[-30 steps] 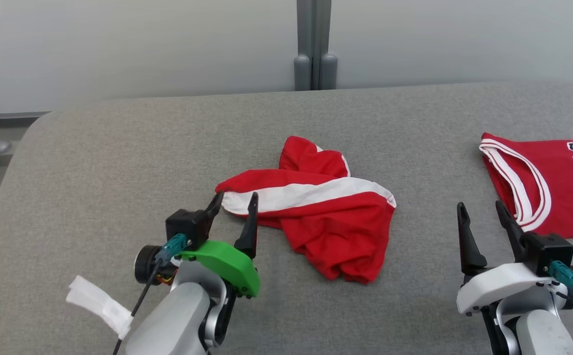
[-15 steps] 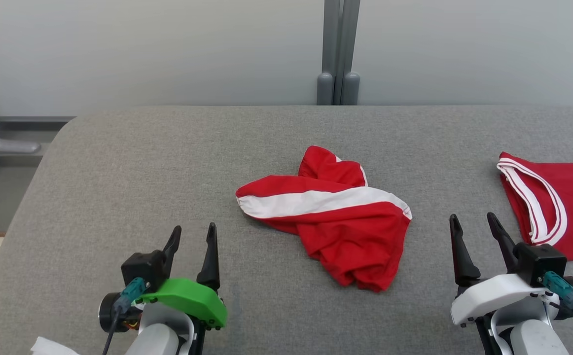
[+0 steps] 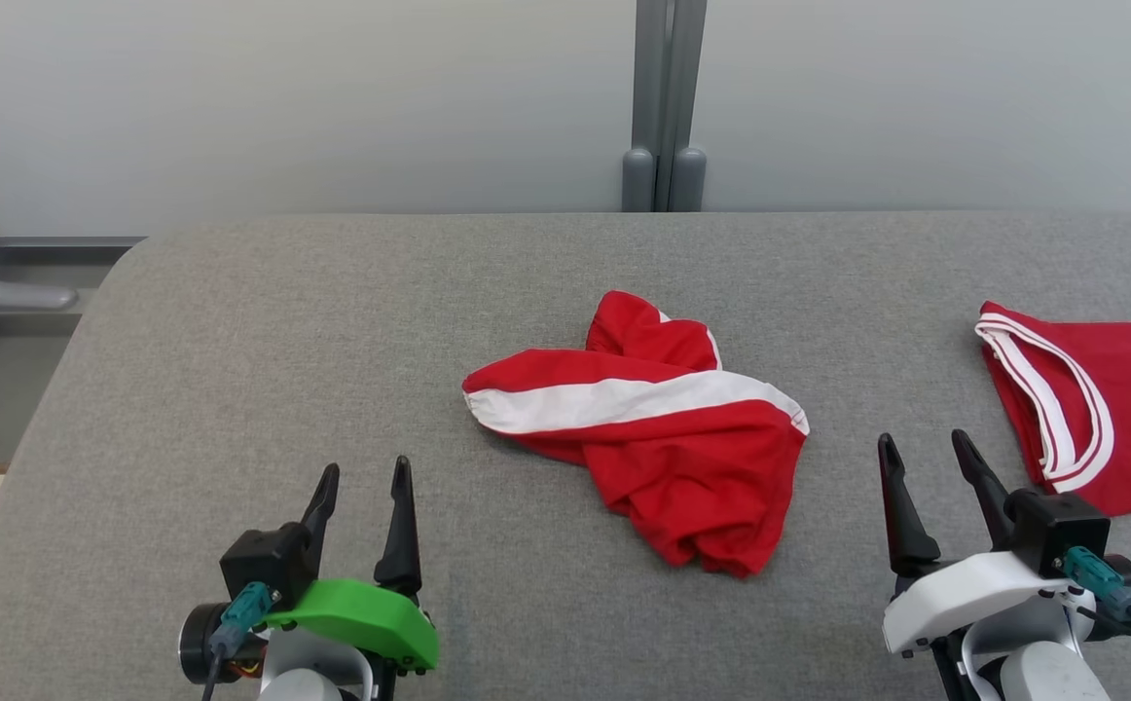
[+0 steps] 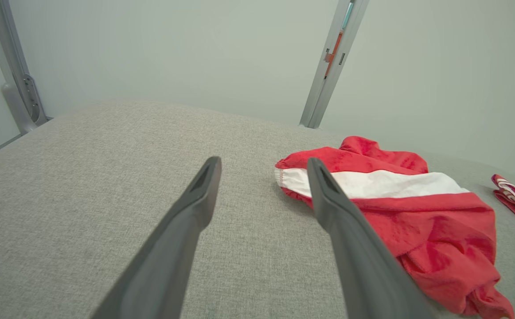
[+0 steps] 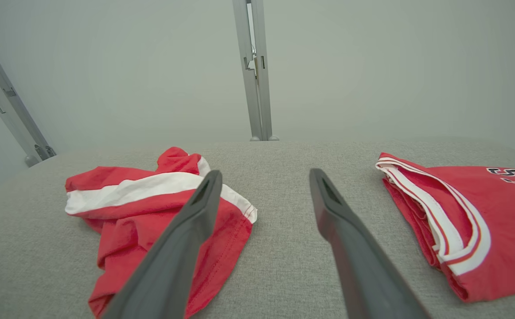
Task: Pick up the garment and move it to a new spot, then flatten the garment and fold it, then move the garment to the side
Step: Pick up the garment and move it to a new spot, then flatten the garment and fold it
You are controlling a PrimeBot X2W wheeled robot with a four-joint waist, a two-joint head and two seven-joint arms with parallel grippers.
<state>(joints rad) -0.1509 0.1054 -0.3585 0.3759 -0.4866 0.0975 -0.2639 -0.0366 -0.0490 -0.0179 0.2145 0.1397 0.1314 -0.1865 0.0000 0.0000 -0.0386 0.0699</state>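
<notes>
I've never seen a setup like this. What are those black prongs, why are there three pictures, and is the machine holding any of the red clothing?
It is a two-armed robot. The prongs belong to its left gripper and right gripper, both open and holding nothing. One picture comes from a camera on its head; the other two from cameras on each wrist, looking along those prongs. On the grey padded surface lie a crumpled red-and-white garment and a red jersey to the right.
</notes>
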